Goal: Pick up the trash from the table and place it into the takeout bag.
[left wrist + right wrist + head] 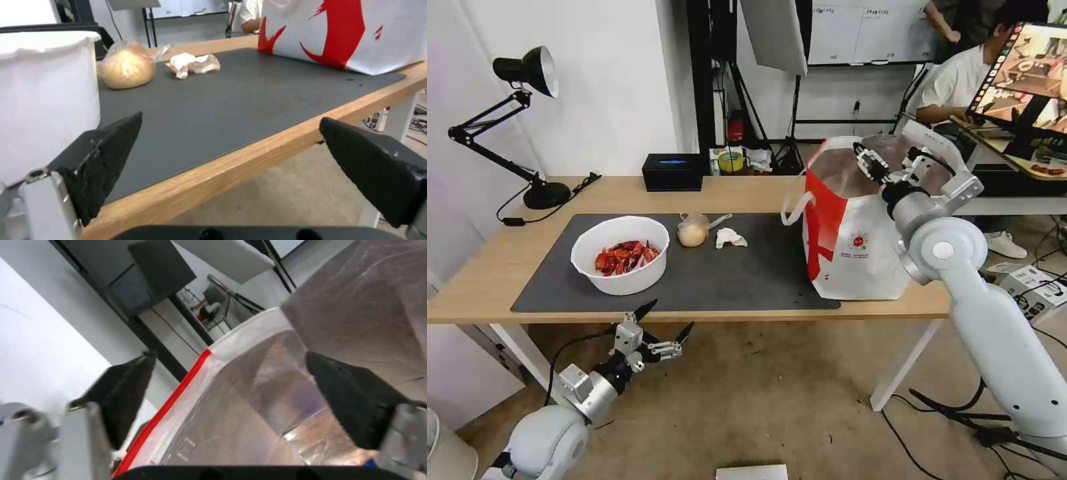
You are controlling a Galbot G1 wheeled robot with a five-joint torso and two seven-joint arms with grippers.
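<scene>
Over the takeout bag [854, 247] your right gripper [872, 163] hung spread and empty, while your left gripper [662, 323] waited splayed in front of the table [487, 280] edge, and bowl [620, 255], small bag [694, 231] and tissue [730, 238] lay unpicked on the mat [747, 273].

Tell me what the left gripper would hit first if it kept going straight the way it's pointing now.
Most likely the white bowl. The left gripper hangs open in front of the table edge, aimed level and forward, with the bowl's wall just past one finger. It might clip the table edge first; depth is unclear.
</scene>
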